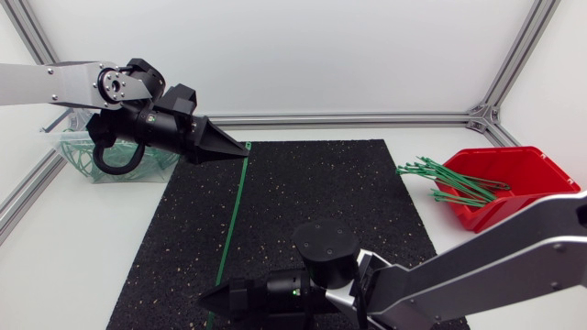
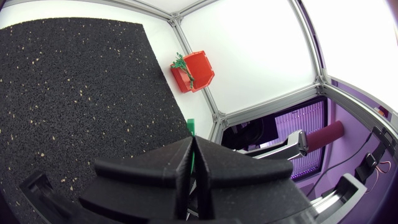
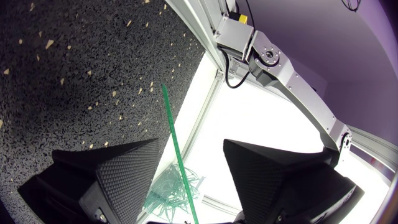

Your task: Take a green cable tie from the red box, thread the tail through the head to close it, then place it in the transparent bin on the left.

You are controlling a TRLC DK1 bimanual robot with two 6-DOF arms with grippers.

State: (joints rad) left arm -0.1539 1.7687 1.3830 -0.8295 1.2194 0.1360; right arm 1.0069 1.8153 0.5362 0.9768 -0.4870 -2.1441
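A straight green cable tie [image 1: 231, 220] stretches over the black mat [image 1: 321, 192], and my left gripper [image 1: 240, 147] is shut on its far end. In the left wrist view the tie [image 2: 191, 124] pokes out just past the closed fingertips of the left gripper [image 2: 193, 142]. My right gripper [image 1: 209, 298] lies at the mat's near edge, pointing left at the tie's near end. Seen from the right wrist, the tie [image 3: 171, 118] runs between the open fingers of the right gripper [image 3: 193, 144], close to one finger [image 3: 124, 168]. The red box [image 1: 514, 183] at the right holds several green ties [image 1: 449, 179].
The transparent bin [image 1: 87, 160] at the far left, behind my left arm, holds several green ties; it also shows beyond the right gripper [image 3: 174, 190]. An aluminium frame rail [image 1: 348, 119] borders the table's back. The red box [image 2: 198, 68] lies far ahead of the left gripper.
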